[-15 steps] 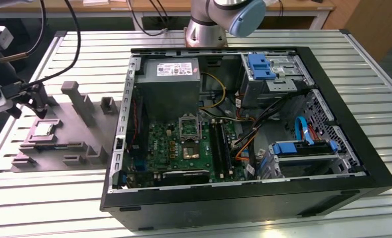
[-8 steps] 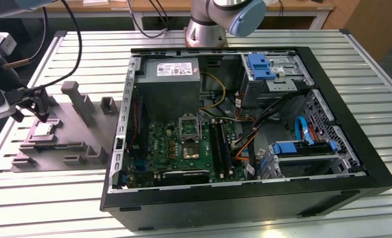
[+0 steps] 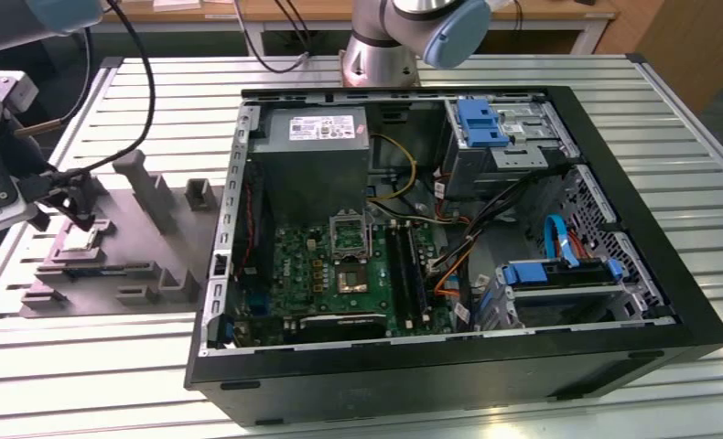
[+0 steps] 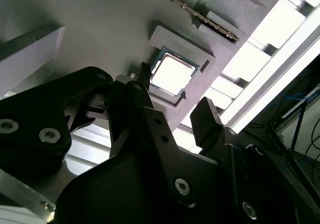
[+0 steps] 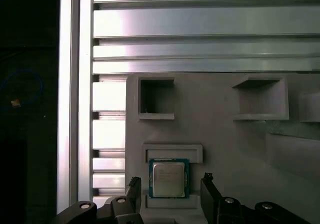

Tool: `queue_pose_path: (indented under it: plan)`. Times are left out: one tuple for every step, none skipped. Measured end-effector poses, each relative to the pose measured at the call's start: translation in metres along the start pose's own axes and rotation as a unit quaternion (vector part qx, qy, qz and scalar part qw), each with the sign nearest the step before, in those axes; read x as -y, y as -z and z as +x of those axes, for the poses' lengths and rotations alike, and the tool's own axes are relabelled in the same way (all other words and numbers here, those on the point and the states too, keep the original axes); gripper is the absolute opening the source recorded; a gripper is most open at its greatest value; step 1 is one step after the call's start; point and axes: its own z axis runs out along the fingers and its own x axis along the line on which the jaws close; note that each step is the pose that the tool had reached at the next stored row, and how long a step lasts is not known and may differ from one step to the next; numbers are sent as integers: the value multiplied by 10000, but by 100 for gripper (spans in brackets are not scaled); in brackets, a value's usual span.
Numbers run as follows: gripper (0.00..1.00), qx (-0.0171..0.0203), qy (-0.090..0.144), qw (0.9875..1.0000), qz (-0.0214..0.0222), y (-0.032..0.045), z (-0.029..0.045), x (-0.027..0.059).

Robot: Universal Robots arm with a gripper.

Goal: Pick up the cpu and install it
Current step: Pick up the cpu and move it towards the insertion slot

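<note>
The cpu (image 3: 84, 240) (image 4: 172, 74) (image 5: 169, 178) is a small square chip with a silvery top. It lies flat in a shallow recess of the grey fixture plate (image 3: 130, 270) (image 5: 225, 144) at the exterior view's left. My gripper (image 3: 73, 212) (image 4: 175, 87) (image 5: 170, 180) hangs just above it and is open. In both wrist views one dark finger (image 5: 134, 186) stands on each side of the chip, clear of its edges. The open computer case (image 3: 654, 274) with its green motherboard (image 3: 331, 274) lies to the exterior view's right of the plate.
Upright grey blocks (image 3: 154, 192) rise from the fixture plate close to the gripper. The slatted aluminium table (image 3: 93, 357) carries the plate and the case. The arm's base (image 3: 380, 50) stands behind the case. Cables and blue drive brackets (image 3: 557, 270) fill the case's right half.
</note>
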Motion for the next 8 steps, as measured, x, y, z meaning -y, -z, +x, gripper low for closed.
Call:
queue_pose_path:
  plan:
    - [59, 0, -2, 10000, 0, -8, 5, 1]
    - [59, 0, -2, 10000, 0, -17, 6, 1]
    - [59, 1, -3, 10000, -1, -25, 7, 2]
    - [59, 0, -3, 10000, 0, -32, 9, 2]
    - [59, 1, -4, 10000, 0, -40, 9, 2]
    - [59, 0, -5, 10000, 0, -47, 10, 3]
    - [59, 1, -7, 10000, 0, -54, 10, 3]
    - [59, 1, -9, 10000, -1, -63, 10, 4]
